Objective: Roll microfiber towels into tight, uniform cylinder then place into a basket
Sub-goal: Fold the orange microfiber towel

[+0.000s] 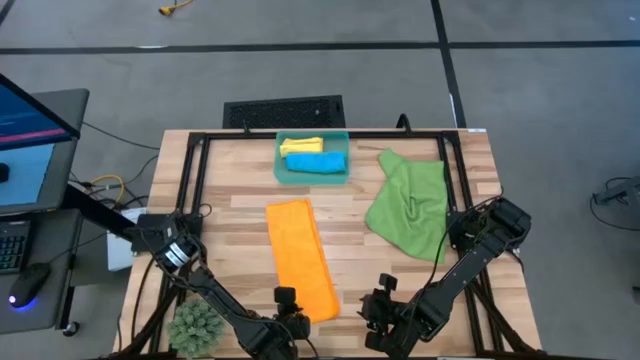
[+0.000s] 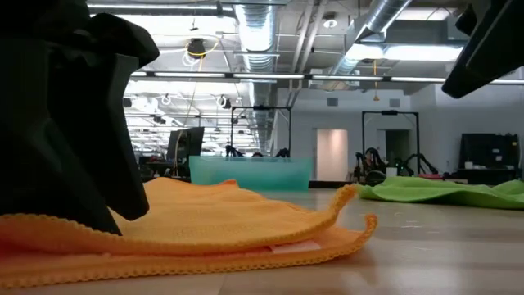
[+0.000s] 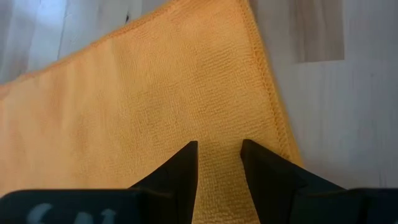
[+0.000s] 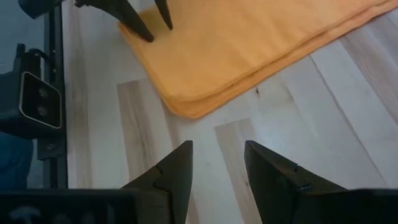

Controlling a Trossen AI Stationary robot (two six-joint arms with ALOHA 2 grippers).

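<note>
Here the folded orange microfiber towel lies as a long strip on the pale wooden table, its near end under the left gripper, whose jaws stand apart above the cloth, probably to start rolling. The right gripper, jaws apart and empty, waits just beside that end. The translucent teal plastic basket already holds two rolls.
</note>
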